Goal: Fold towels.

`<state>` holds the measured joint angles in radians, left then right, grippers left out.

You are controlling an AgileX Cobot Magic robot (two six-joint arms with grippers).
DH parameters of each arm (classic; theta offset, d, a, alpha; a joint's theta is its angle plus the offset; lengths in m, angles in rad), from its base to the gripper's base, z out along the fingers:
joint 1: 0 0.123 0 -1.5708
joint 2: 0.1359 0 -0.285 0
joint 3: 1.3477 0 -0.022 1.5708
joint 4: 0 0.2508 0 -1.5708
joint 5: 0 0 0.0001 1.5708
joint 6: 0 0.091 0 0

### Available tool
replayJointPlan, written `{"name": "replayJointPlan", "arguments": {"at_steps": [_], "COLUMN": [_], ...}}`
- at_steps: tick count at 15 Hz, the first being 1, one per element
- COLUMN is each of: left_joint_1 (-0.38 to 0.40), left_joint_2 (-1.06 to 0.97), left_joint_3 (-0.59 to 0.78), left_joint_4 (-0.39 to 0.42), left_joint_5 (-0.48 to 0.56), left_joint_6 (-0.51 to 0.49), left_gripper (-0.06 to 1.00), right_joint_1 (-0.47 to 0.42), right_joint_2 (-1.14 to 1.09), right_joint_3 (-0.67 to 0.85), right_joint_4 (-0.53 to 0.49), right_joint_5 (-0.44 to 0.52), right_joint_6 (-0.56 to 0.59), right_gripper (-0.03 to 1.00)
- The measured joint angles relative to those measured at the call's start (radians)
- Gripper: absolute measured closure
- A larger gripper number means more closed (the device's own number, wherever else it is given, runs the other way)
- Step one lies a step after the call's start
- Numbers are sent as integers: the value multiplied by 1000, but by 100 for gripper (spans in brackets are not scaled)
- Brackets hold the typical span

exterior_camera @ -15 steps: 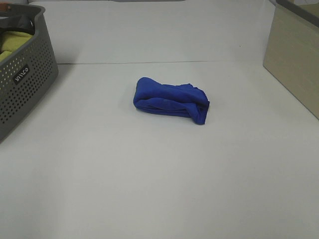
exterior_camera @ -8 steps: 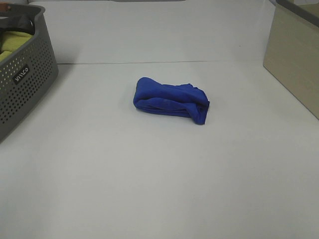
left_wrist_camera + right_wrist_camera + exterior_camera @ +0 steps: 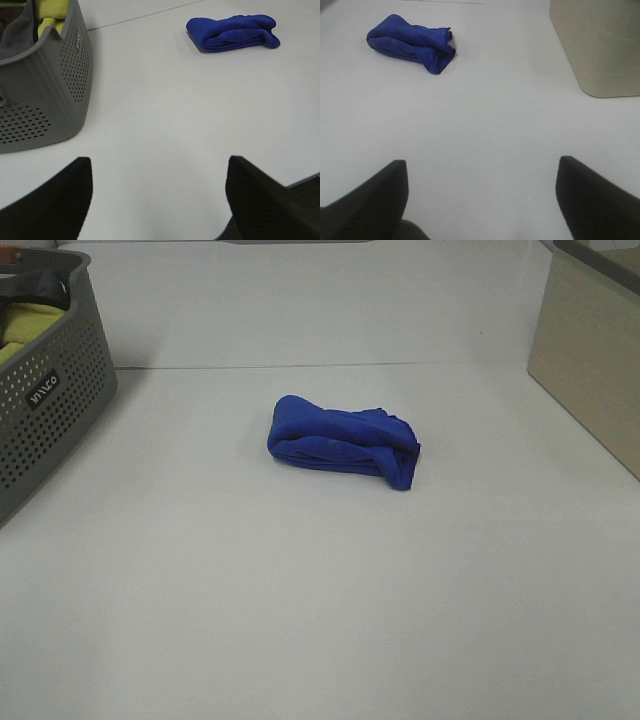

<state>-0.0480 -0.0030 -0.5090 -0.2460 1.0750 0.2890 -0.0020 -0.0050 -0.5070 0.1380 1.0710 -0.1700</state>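
Unmoved since before: soft, rumpled royal-blue towel [image 3: 343, 441].

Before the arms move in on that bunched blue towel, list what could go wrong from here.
1. The blue towel lies crumpled with layers rolled over each other, so a pincer may pinch several layers and drag the bundle instead of opening it.
2. No corner or tag shows clearly, so picking an edge is guesswork.
3. The left pincer sits close to the grey basket, and the right pincer near the beige bin; a wide swing might clip either.

Towel [image 3: 343, 440] mid-table [image 3: 300, 590], basket [image 3: 50, 410] far left
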Motion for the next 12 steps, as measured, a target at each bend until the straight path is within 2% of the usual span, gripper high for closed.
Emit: {"name": "replayJointPlan", "arguments": {"at_steps": [12], "left_joint_1": [0], "left_joint_2": [-2], "left_joint_3": [0], "left_joint_4": [1], "left_joint_5": [-2], "left_joint_6": [0], "left_gripper": [23], "right_joint_1": [0], "right_joint_2": [0], "right_joint_3": [0], "right_joint_4": [1], "right_joint_5": [0], "right_joint_6": [0], "right_gripper": [20]}}
